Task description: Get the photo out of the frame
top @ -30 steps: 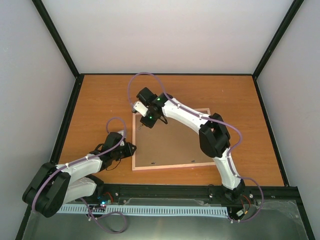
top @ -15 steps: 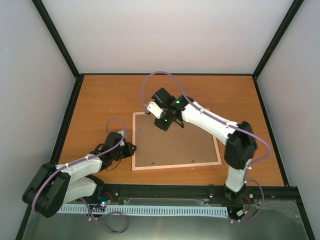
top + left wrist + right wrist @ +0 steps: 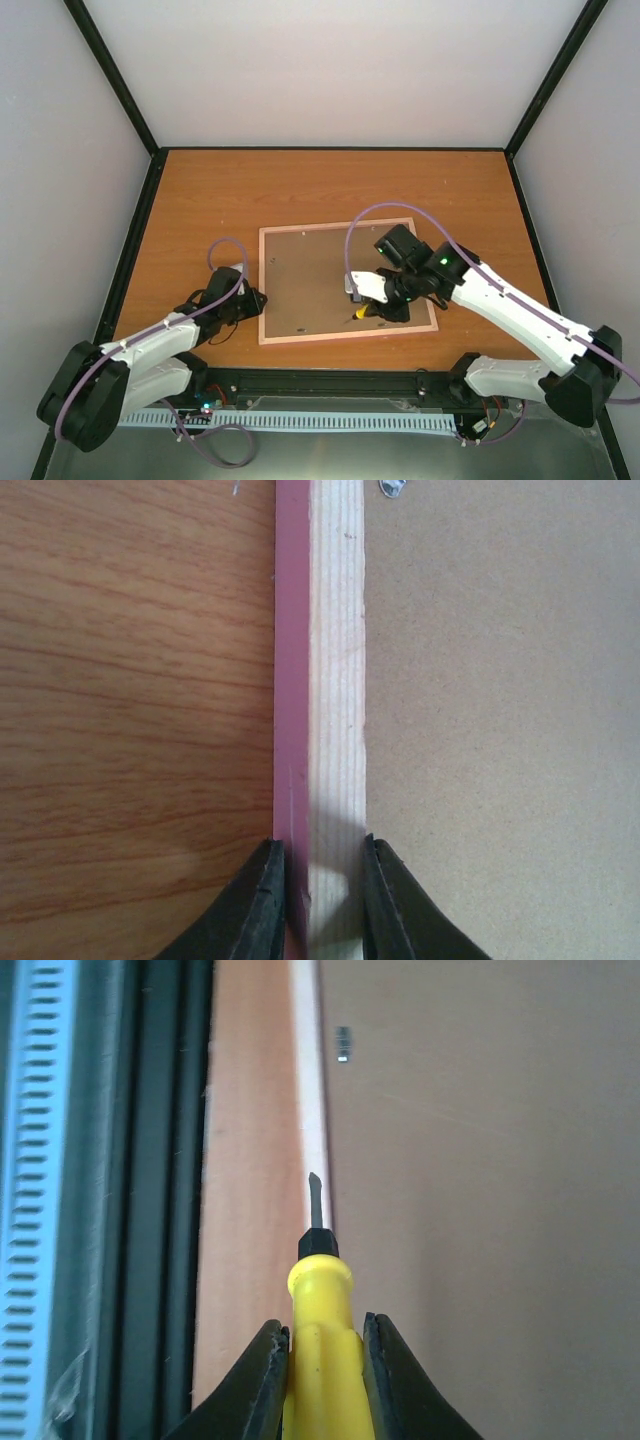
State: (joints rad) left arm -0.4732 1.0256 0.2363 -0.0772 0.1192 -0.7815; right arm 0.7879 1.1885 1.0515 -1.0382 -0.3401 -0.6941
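Hiding photo, perhaps, frame in left hand; screwdriver in right hand

Table: wood-grain, smooth, faint sheen. Frame: rim of bare pale wood, grain visible, unvarnished; outer edge coated pink, satin. Its backing board: brown fibreboard, matt, finely speckled. Retaining tab: bright metal. Screwdriver: glossy yellow plastic handle, dark metal blade. Fingers of my left gripper: black, matt plastic.
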